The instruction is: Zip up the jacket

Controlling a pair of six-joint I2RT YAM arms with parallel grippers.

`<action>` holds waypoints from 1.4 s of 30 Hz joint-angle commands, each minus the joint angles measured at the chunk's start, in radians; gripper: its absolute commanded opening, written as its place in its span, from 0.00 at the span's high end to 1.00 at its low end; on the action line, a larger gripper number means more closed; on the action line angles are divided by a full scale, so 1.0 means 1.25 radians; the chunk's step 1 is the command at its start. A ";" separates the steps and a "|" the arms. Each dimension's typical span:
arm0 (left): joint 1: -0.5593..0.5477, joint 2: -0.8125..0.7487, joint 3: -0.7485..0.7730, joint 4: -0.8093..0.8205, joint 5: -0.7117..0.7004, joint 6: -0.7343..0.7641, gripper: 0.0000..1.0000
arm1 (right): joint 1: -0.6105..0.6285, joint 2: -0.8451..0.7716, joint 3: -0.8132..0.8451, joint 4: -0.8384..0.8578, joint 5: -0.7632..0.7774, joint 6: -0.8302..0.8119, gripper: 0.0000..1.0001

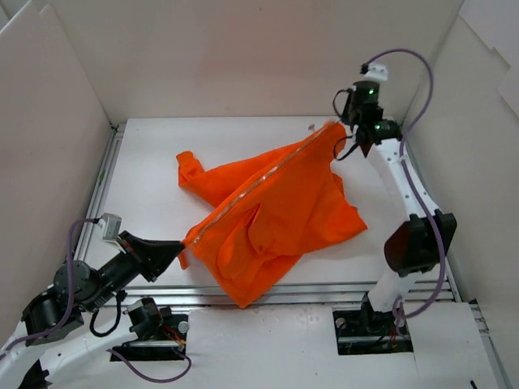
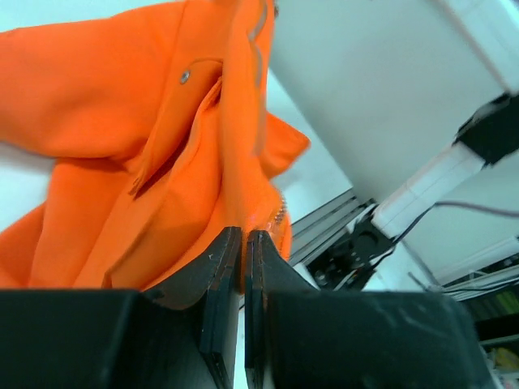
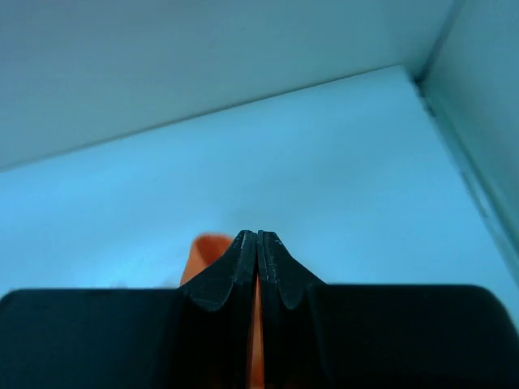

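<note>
I'm seeing two slim arms with white link shells and round black joint housings, the left arm (image 1: 89,284) and the right arm (image 1: 397,174), each trailing a looping lilac cable (image 1: 428,69). Small green lights (image 1: 370,91) are glowing on the right arm's black wrist block under a white connector cap (image 1: 375,70), and a small white-and-grey box (image 1: 109,227) is showing on the left wrist. Through the wrist cameras I'm looking at the left gripper (image 2: 243,237) and the right gripper (image 3: 257,237), both wearing matte black wedge-shaped fingers (image 2: 212,267) that are tapering from wide blocky bases to thin tips.
</note>
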 commanded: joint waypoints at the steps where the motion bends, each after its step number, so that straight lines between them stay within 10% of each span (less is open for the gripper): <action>1: -0.008 -0.012 0.032 -0.059 -0.043 0.017 1.00 | -0.147 0.090 0.222 -0.068 0.019 0.034 1.00; 11: -0.008 0.125 0.005 0.076 -0.162 0.008 1.00 | -0.112 0.129 0.351 -0.168 -0.054 0.006 1.00; 17: -0.008 0.250 0.060 0.042 -0.255 -0.029 0.70 | 0.047 -0.197 -0.153 -0.016 -0.176 0.064 1.00; 22: -0.008 0.204 0.129 -0.016 -0.365 -0.043 0.54 | 0.217 -0.358 -0.507 0.074 -0.232 0.143 0.76; 26: -0.008 0.121 0.112 -0.001 -0.406 -0.042 0.34 | 0.352 -0.366 -0.598 0.029 -0.231 0.164 0.28; 31: -0.008 0.158 0.116 -0.015 -0.342 -0.047 0.34 | 0.485 -0.247 -0.609 -0.037 -0.114 0.188 0.03; 37: -0.008 0.237 0.155 0.014 -0.274 -0.010 0.33 | 0.506 0.050 -0.481 -0.032 -0.020 0.200 0.07; 42: -0.008 0.259 0.143 0.042 -0.212 0.013 0.28 | 0.396 0.225 -0.263 -0.019 0.030 0.231 0.42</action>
